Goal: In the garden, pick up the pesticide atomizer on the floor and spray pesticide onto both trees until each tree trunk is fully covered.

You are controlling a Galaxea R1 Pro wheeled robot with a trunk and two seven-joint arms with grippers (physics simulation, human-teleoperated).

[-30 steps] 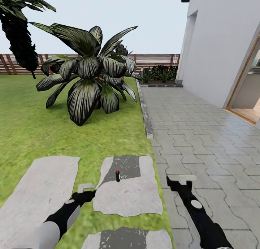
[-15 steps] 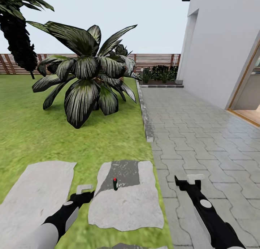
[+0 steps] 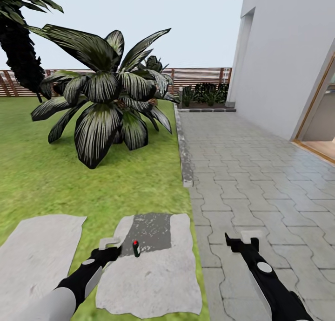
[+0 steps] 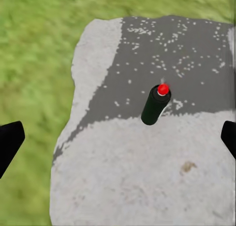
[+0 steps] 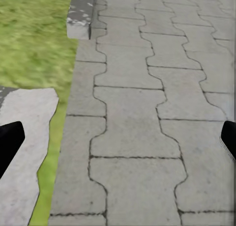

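Pesticide atomizer (image 3: 136, 248): upright on a grey stepping stone (image 3: 153, 269), red spot on top; just beside and slightly ahead of the left fingers, on their inner side; right of centre between both tips in the left wrist view (image 4: 156, 104), not touched.
Left gripper (image 3: 110, 246): well above the stone's edge, fingers (image 4: 9, 143) spread wide, holding nothing.
Right gripper (image 3: 242, 239): over the grey paving (image 3: 260, 172), well apart from the bottle; fingers (image 5: 10, 140) wide, holding nothing.
Ahead of the fingers: mottled green grass (image 3: 56, 181), a broad-leaved palm (image 3: 104, 97), a dark tree crown (image 3: 18, 41) beyond the left fingers.
Far background: brown slat fence (image 3: 195, 76); white house wall (image 3: 288, 55) beyond the right fingers.
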